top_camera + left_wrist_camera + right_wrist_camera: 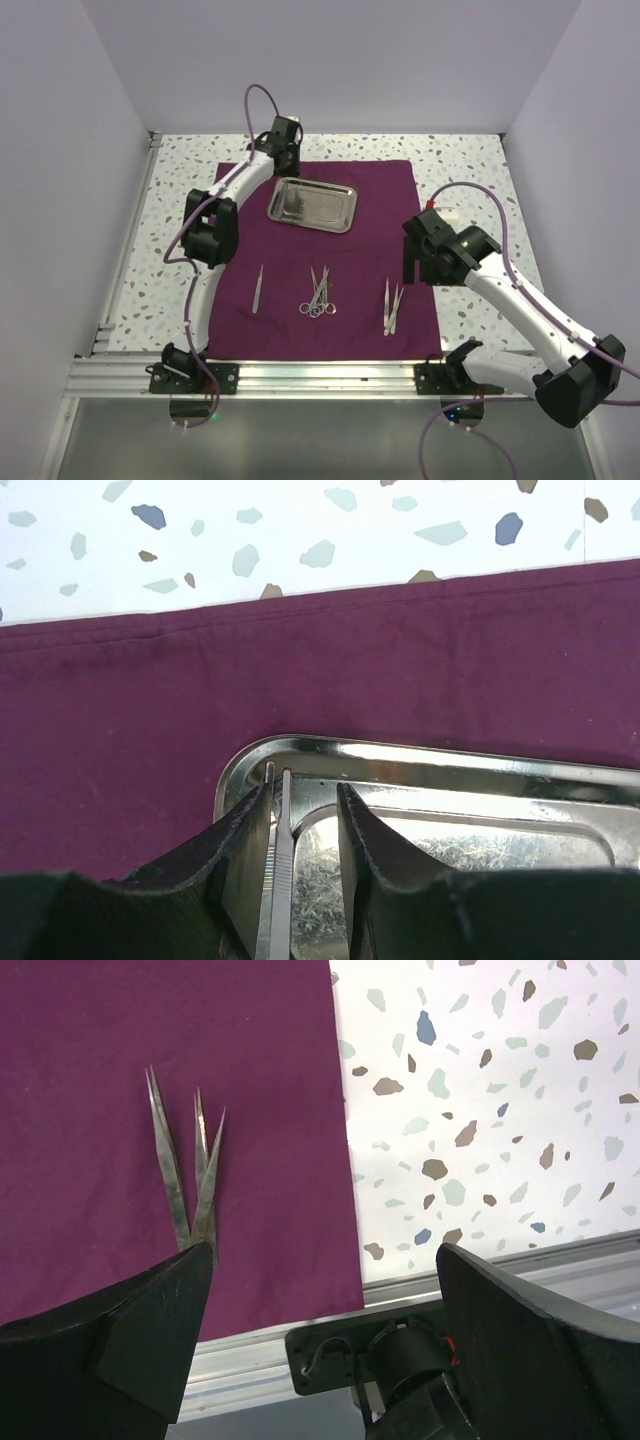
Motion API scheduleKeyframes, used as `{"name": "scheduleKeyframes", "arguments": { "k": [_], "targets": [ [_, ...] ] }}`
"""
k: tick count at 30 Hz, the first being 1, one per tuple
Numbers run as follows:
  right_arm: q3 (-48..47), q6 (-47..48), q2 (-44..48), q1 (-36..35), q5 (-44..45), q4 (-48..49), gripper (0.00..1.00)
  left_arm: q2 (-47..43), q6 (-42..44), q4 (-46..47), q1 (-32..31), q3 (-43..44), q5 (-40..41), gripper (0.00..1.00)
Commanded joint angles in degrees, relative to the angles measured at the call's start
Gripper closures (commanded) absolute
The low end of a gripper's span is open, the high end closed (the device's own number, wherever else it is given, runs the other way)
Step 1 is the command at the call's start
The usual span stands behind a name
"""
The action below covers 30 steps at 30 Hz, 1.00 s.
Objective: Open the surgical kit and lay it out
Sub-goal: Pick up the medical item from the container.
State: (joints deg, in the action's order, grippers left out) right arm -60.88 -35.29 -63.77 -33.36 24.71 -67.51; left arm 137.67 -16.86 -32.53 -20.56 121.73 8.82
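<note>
The dark purple cloth (330, 320) lies spread flat on the table. The steel tray (312, 205) sits on its far half. My left gripper (285, 160) hangs over the tray's far left corner. In the left wrist view my left gripper (305, 785) is partly open around a slim steel instrument (278, 880) that rests against the left finger (240, 850), with a gap to the right finger (375, 860). Tweezers (257, 288), ring-handled scissors (318, 295) and more tweezers (392, 305) lie on the cloth's near half. My right gripper (420, 262) hovers wide open and empty above the cloth's right edge, near those tweezers (190, 1180).
An aluminium rail (300, 375) with both arm bases runs along the near edge. The right arm's base mount (390, 1360) shows between the right fingers. Speckled tabletop (470, 170) surrounds the cloth, and white walls close in on three sides.
</note>
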Motion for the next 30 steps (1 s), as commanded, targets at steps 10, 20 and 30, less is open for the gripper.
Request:
{"name": "scheduleKeyframes", "arguments": {
  "k": [10, 20, 30],
  "targets": [
    [-2.9, 0.2, -4.5, -0.2, 3.0, 0.5, 0.02, 0.5, 1.0, 0.8, 1.7, -1.1, -0.3, 0.66],
    [-3.2, 2.0, -5.7, 0.0, 3.4, 1.1, 0.02, 3.3, 0.7, 0.6, 2.3, -0.8, -2.9, 0.68],
    [-2.9, 2.6, -5.8, 0.6, 3.7, 1.6, 0.02, 4.7, 0.2, -0.2, 2.3, -1.2, -2.8, 0.74]
  ]
}}
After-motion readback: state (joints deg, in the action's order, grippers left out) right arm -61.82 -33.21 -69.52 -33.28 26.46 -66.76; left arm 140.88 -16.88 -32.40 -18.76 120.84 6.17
